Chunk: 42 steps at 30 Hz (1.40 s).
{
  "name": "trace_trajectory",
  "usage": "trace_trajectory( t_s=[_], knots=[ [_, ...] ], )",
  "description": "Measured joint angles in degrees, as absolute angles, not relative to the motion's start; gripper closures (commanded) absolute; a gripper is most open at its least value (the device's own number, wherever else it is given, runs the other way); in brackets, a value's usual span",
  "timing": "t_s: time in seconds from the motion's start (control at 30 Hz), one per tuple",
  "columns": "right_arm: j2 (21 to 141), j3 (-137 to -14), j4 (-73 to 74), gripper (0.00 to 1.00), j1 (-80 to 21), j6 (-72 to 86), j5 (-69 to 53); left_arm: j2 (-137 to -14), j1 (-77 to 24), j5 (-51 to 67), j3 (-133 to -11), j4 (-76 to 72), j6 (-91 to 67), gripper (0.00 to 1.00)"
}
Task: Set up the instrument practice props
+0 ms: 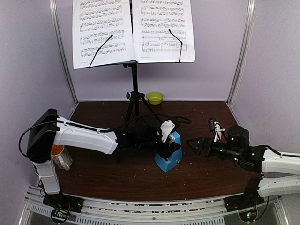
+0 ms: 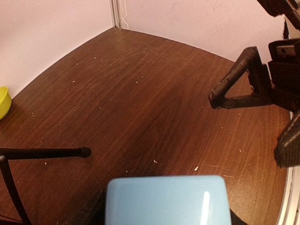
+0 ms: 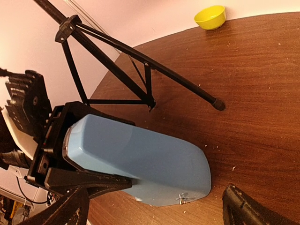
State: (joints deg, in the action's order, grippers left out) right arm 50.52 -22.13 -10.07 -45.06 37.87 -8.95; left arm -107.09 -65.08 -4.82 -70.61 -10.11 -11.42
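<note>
The blue metronome (image 1: 169, 158) stands upright on the brown table, just right of the music stand's tripod legs. My left gripper (image 1: 165, 144) is shut on its upper part; in the right wrist view its black fingers (image 3: 79, 180) sit on both sides of the metronome (image 3: 140, 159). The left wrist view shows only the metronome's top (image 2: 164, 199). The black music stand (image 1: 135, 89) stands at the back with two sheet-music pages (image 1: 103, 30) on its desk. My right gripper (image 1: 193, 143) is open and empty, a little right of the metronome and pointing at it.
A lime-green bowl (image 1: 155, 97) sits at the back wall right of the stand. A white-and-orange mug (image 1: 61, 157) stands by the left arm's base. A stand leg (image 2: 47, 152) reaches out near the metronome. Purple walls close in the table on three sides.
</note>
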Motion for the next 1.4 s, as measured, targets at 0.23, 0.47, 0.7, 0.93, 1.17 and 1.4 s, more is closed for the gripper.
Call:
trace_trajectory(
  t_s=[0.23,0.47,0.7,0.93,1.17,1.4],
  knots=[
    [50.9,-29.1,-4.2,0.00,-43.6,36.1,-11.2,-106.5,-65.1,-2.4,-70.3,-11.0,-11.1,0.03],
    [54.9,-35.9,-0.4,0.00,-43.6,35.1,-11.8,-98.7,-65.1,-2.3,-66.3,-12.5,-11.0,0.06],
    [59.4,-41.1,2.4,0.01,-43.6,34.9,-12.1,-90.9,-64.9,-2.3,-59.3,-13.6,-10.5,0.20],
    [65.8,-43.4,3.2,0.03,-43.6,36.4,-14.6,-90.7,-64.9,-2.3,-58.4,-13.5,-10.4,0.23],
    [69.5,-43.4,2.0,0.04,-43.6,38.8,-16.6,-93.0,-63.8,-2.3,-58.9,-13.8,-10.3,0.37],
    [70.8,-43.6,0.2,0.07,-43.6,40.9,-17.2,-96.8,-62.9,-1.0,-61.8,-13.8,-9.9,0.38]
  ],
)
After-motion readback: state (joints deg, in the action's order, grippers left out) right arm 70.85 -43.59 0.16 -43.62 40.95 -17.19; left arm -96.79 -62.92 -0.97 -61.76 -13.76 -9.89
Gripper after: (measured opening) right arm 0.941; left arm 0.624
